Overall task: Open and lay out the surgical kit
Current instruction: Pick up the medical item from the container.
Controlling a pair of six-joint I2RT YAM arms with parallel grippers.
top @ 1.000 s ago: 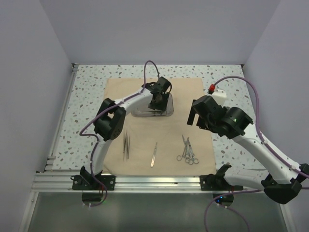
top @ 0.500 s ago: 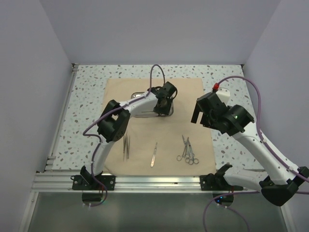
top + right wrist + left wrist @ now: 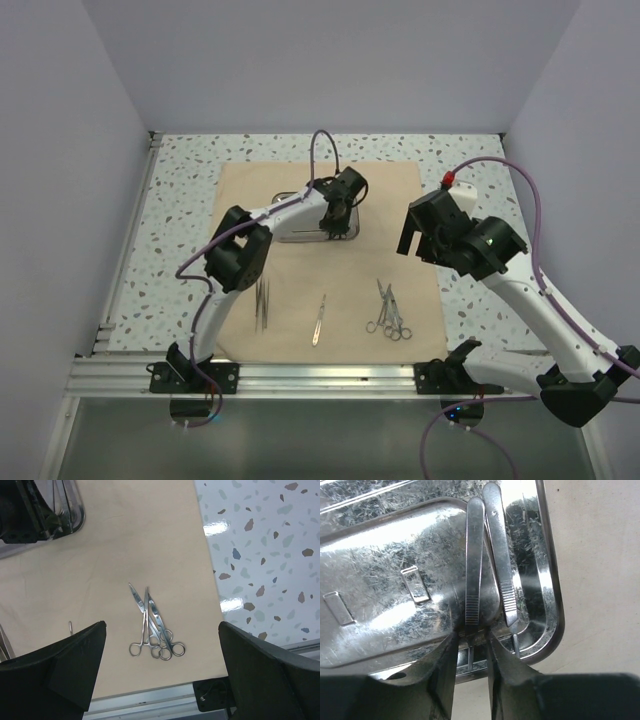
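The tan cloth lies spread flat with the steel tray at its far middle. My left gripper reaches down into the tray's right end. In the left wrist view two silver scalpel handles lie side by side along the tray's right wall. The left gripper's jaws stand narrowly apart, straddling the near end of the left scalpel handle, with small gaps on both sides. My right gripper hovers wide open above the cloth's right side, over ring-handled scissors and forceps.
On the cloth's near part lie thin tweezers, a slim straight instrument and the ring-handled pile. Speckled tabletop surrounds the cloth. A metal rail runs along the near edge. White walls enclose three sides.
My left gripper lowered slightly at the tray's right end and its jaws narrowed around the scalpel handle's end. The right arm shifted slightly, then held still.
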